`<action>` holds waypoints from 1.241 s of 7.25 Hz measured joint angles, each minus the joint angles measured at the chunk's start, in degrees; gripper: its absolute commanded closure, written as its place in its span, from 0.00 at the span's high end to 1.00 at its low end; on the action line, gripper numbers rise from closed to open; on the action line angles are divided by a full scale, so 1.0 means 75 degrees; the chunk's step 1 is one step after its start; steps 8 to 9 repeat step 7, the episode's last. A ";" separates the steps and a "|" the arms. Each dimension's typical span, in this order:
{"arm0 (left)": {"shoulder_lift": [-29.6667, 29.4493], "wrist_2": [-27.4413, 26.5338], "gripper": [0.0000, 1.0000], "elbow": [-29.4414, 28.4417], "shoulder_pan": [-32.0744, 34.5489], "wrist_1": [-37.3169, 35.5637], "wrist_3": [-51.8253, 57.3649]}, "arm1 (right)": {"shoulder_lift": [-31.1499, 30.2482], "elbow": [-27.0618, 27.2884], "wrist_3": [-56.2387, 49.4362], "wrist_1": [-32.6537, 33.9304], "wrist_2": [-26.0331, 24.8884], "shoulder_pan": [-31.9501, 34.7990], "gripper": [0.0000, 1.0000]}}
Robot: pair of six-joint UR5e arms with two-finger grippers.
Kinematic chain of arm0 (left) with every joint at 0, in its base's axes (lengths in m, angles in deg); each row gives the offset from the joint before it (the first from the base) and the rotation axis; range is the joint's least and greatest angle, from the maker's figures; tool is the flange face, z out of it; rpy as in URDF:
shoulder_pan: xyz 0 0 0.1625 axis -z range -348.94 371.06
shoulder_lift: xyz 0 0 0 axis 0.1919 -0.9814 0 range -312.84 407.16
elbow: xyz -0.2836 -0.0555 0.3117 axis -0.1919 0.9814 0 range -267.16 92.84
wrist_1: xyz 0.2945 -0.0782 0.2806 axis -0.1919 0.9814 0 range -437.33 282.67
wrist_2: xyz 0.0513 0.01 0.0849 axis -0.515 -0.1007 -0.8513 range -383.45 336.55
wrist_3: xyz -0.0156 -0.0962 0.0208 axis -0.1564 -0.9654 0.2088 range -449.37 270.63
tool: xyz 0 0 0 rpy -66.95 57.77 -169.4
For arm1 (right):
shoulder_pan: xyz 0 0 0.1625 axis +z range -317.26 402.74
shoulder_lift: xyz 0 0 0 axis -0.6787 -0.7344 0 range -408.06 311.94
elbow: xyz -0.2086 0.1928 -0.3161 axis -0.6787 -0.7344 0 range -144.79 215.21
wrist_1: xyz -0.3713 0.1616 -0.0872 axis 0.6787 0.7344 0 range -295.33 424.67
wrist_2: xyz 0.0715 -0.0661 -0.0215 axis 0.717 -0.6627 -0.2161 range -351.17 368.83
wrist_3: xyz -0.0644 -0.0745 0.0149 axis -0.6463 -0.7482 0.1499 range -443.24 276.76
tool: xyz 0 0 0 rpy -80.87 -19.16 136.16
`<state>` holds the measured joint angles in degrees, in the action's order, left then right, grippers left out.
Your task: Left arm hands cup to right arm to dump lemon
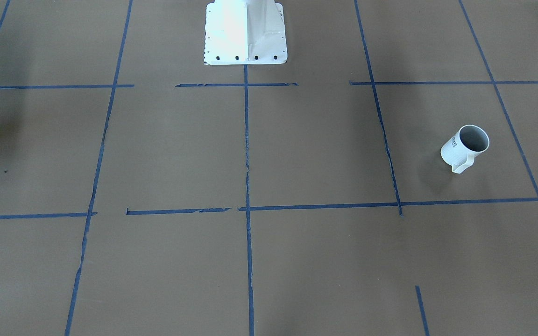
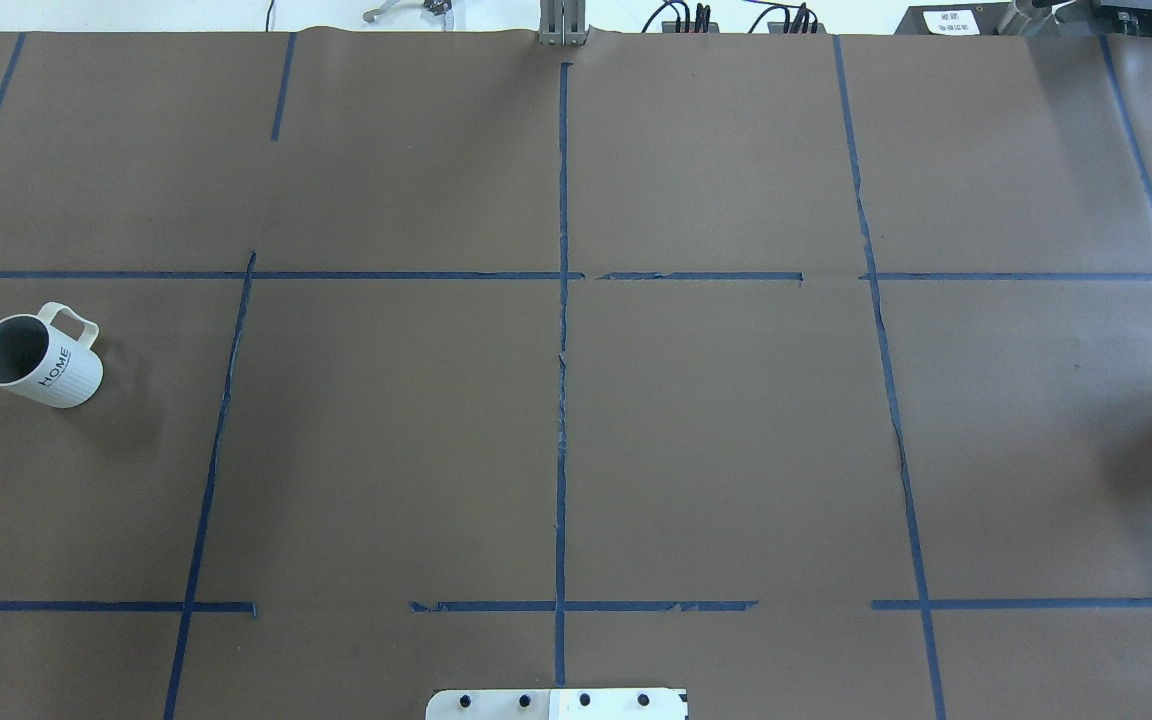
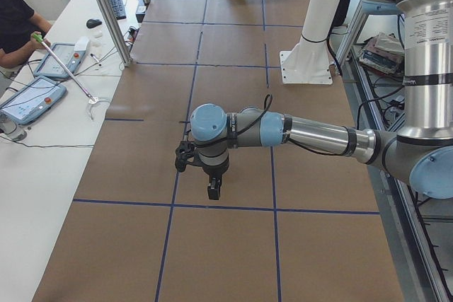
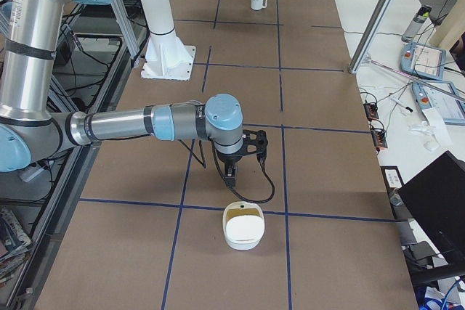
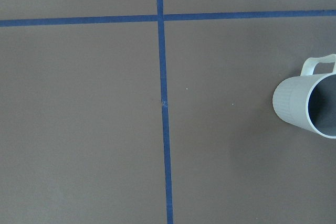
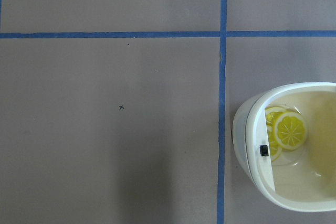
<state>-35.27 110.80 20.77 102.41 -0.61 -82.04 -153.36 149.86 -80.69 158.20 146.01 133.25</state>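
The table is brown, with blue tape lines making big squares. Seen from above, the cup stands upright at 9 o'clock and a white base sits at 6 o'clock. Seen from the right end, a white bowl sits at 6 o'clock.

Cup upright at right edge, partly cut off, handle toward top; blue tape cross on brown counter.

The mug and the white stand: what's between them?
No object: only brown table cover and a blue tape line lie between the mug and the white stand, seen in the front-facing view.
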 measured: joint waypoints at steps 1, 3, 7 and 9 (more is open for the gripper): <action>0.0019 -0.0034 1.00 0.0006 -0.0002 0.0176 0.0004 | 0.0001 0.0001 -0.0030 -0.0001 -0.0021 0.0000 1.00; 0.0066 -0.0031 1.00 0.0007 -0.0003 0.0554 0.0140 | -0.0001 -0.0004 -0.0057 -0.0002 -0.0058 -0.0006 1.00; 0.0019 0.0013 1.00 0.0001 -0.0011 0.0610 0.0262 | -0.0007 -0.0020 -0.0060 0.0006 -0.0102 -0.0008 1.00; 0.0019 0.0013 1.00 0.0001 -0.0011 0.0610 0.0262 | -0.0007 -0.0020 -0.0060 0.0006 -0.0102 -0.0008 1.00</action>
